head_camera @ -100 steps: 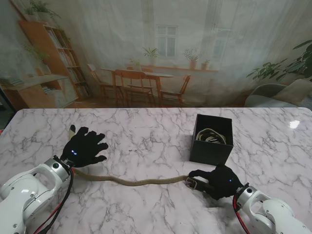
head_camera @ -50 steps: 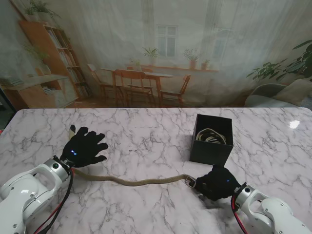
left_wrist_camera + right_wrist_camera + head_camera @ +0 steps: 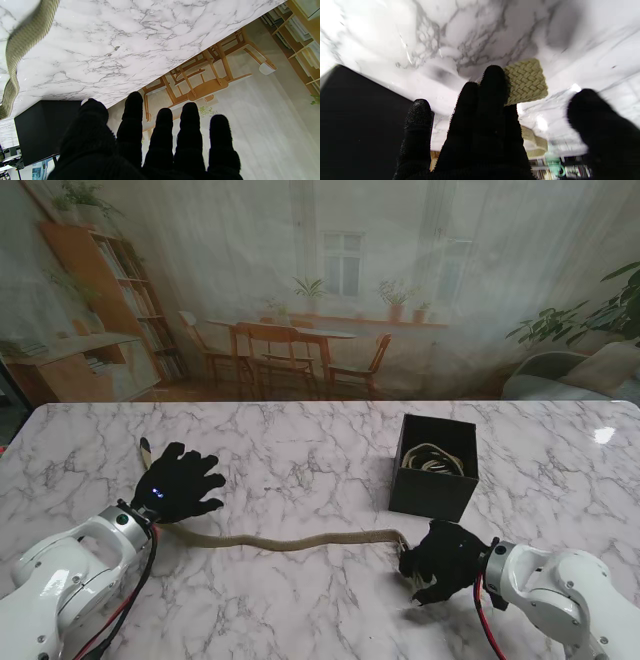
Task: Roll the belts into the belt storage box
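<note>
Stand view: woven belt (image 3: 290, 541) unrolled across surface (image 3: 300, 460); right hand (image 3: 443, 561) clutching its buckle end; left hand (image 3: 180, 480) splayed, empty; box (image 3: 433, 492) already holding one coil.

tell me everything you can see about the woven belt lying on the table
The woven belt is a tan-olive braided strap, unrolled, lying in a shallow wave across the marble table. One end sticks out beyond the left hand; the other is at the right hand, whose fingers press on it, beside the black storage box. The buckle is hidden.
</note>
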Motion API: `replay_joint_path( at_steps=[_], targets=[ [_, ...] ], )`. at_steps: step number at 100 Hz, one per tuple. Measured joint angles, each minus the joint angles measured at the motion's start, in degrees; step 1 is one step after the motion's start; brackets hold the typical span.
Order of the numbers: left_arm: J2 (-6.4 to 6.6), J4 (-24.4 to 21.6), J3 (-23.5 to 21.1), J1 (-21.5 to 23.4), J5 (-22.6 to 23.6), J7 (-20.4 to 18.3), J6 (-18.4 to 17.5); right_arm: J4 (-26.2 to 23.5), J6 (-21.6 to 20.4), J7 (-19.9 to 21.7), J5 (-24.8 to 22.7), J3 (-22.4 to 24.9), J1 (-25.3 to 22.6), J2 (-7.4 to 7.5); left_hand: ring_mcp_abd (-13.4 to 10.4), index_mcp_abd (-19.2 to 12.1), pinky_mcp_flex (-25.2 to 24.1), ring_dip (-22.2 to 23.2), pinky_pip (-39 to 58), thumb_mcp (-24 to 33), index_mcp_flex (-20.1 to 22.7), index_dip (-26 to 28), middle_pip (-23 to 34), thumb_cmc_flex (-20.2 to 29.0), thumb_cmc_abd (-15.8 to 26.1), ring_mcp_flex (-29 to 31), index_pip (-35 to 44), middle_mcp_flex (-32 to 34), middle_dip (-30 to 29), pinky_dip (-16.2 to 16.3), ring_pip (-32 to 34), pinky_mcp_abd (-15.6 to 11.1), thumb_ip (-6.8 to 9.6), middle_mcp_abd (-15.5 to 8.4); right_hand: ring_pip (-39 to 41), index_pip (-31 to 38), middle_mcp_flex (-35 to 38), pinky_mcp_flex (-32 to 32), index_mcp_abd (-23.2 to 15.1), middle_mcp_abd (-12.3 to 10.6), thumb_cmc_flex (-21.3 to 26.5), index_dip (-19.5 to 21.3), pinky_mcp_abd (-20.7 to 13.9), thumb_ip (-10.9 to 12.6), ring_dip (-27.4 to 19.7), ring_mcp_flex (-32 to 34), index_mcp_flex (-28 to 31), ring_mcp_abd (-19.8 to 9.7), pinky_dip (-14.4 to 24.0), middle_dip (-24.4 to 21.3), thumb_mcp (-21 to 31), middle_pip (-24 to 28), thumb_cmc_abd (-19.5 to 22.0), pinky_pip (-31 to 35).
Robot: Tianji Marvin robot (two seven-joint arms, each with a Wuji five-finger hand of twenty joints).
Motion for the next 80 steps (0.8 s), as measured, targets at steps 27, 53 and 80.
replay_joint_path(
  at_steps=[27,53,80],
  targets=[
    [-0.04,0.28,0.12,0.04,-0.1,0.14,0.48,-3.45,-1.36,-0.9,-9.48,0.57,-0.54,1.01,0.01,0.0,-0.01,0.0,-0.01,0.0,0.0,0.0,0.0,0.0,0.0,0.0,0.0,0.0,0.0,0.0,0.0,0.02,0.0,0.0,-1.2,0.59,0.08,0.39,-0.29,-4.38,15.94,2.63,-1.84,-0.46,-2.86,-1.64,-2.71,-3.38,-0.55,-1.96,23.25,-1.47,-15.08,-0.66],
    [-0.08,0.33,0.18,0.06,-0.2,0.1,0.52,-0.58,4.78,-10.24,-9.97,-2.84,-0.52,1.1,0.01,0.0,-0.02,0.0,-0.01,0.0,0.0,0.01,0.0,0.0,0.0,0.0,0.0,0.0,0.0,0.0,0.0,0.48,0.0,0.01,0.64,15.99,8.28,2.51,-9.32,-5.02,16.26,-7.04,-1.58,-5.83,-2.75,4.7,1.78,-1.97,-0.08,2.95,15.94,1.45,-16.02,2.53],
    [-0.09,0.44,0.26,0.06,-0.39,0.14,0.58,1.23,8.18,-12.93,-9.89,-4.1,-1.13,0.63,0.02,0.0,-0.02,0.0,-0.01,0.0,0.0,0.02,0.0,0.0,0.0,0.0,0.0,0.0,0.0,0.0,0.0,0.49,0.0,0.01,2.8,19.75,-5.37,2.35,-20.7,5.0,16.06,-2.14,4.64,-7.12,5.42,5.79,6.41,7.88,3.05,10.92,12.24,5.58,-16.96,2.07]
  ],
)
